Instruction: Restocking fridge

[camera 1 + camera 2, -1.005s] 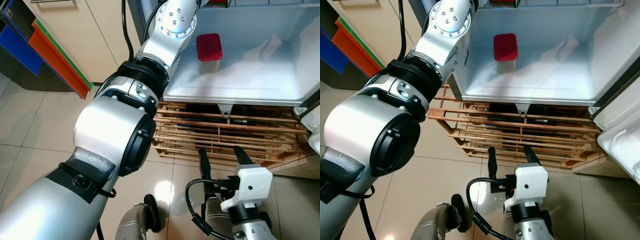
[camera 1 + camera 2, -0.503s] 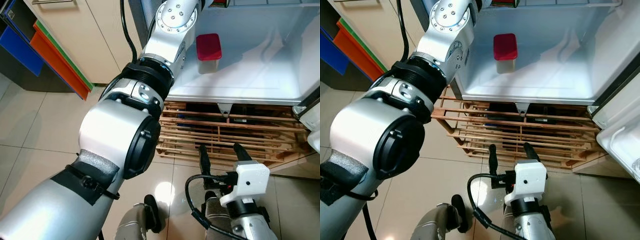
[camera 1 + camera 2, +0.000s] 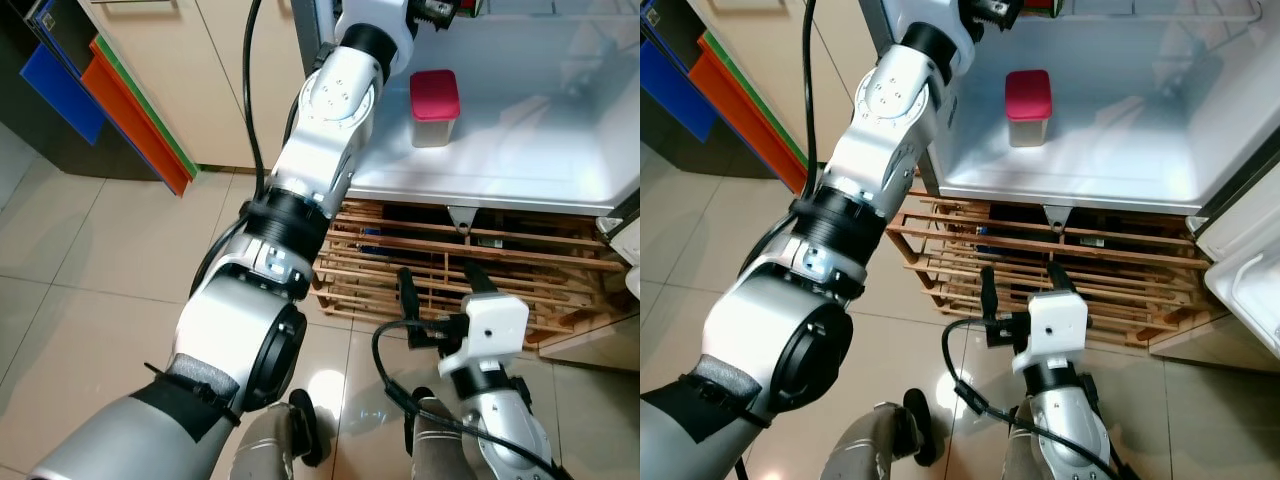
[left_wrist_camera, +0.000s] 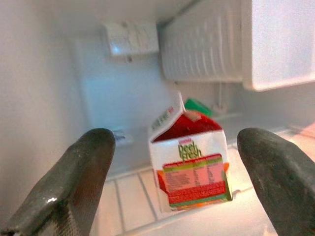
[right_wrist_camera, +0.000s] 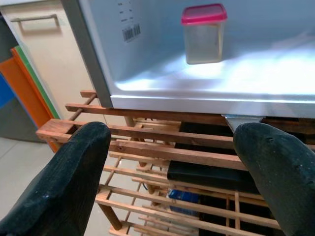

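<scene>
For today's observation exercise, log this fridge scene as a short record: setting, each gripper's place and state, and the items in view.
setting: open fridge standing on a wooden pallet
left gripper: open, reaching inside the fridge toward a shelf
carton: upright on the shelf, beyond the open fingertips, not gripped
right gripper: open, low in front of the pallet, holding nothing
container: red lid, upright on the fridge floor

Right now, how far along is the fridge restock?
Done: a juice carton stands upright on the upper wire shelf, and a red-lidded container sits on the fridge floor.
In hand: nothing. The left gripper is open with the carton free beyond its fingertips. The right gripper hangs open by the wooden pallet.
Left: no more stock is in sight, so I can't tell.
</scene>
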